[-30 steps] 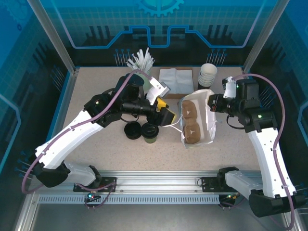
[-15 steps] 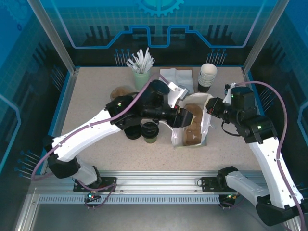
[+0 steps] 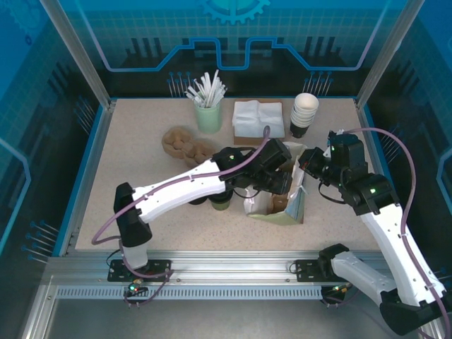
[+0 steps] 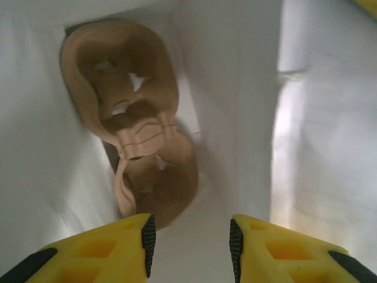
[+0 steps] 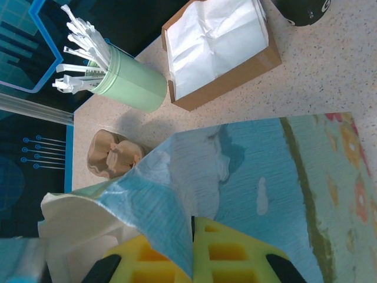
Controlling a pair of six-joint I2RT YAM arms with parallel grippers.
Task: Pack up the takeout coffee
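Left arm (image 3: 191, 185): stretched from its base to the right across the middle, with the forearm low and pointing toward the other arm.
Left gripper (image 4: 191, 244): inside the paper bag (image 4: 247, 88); the fingers (image 4: 118, 247) stand partly apart with nothing between them.
Right arm (image 3: 385, 219): raised from its base and bent at the elbow, with the wrist turned to the left.
Right gripper (image 5: 192, 239): closed tight, pinching the edge of the paper bag.
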